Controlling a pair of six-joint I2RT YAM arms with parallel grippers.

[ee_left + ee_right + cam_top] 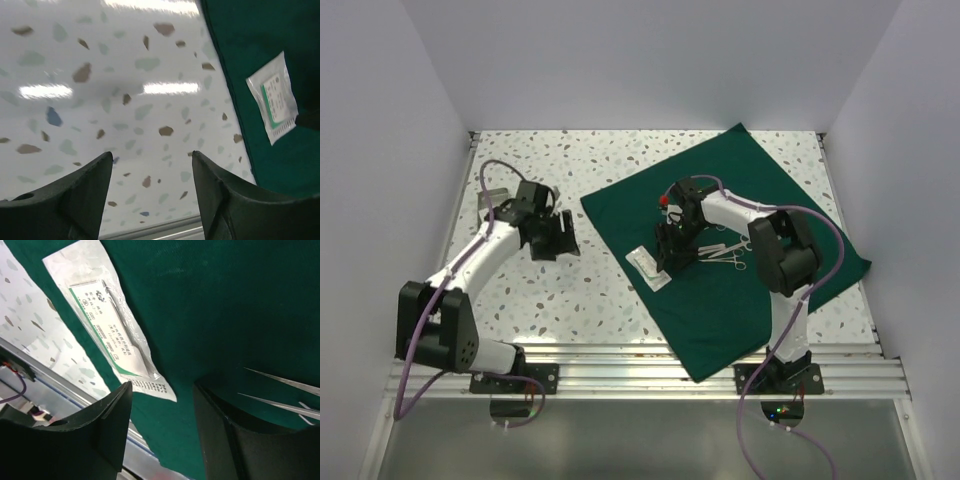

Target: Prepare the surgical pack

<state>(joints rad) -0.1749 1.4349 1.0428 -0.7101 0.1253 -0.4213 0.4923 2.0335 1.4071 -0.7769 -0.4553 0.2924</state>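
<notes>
A dark green cloth drape (730,190) of the surgical pack lies spread flat on the right half of the table. On its left part rests a white packet (649,267) (110,320) (274,98), and silver instruments (725,254) (282,395) lie just right of it. My right gripper (670,260) (162,390) hovers open over the drape at the packet, whose near end lies between its fingers. My left gripper (558,240) (152,159) is open and empty above the bare speckled tabletop, left of the drape's edge (235,110).
A small steel tray (493,198) sits at the far left, behind the left arm. White walls enclose the table on three sides. A metal rail (650,365) runs along the near edge.
</notes>
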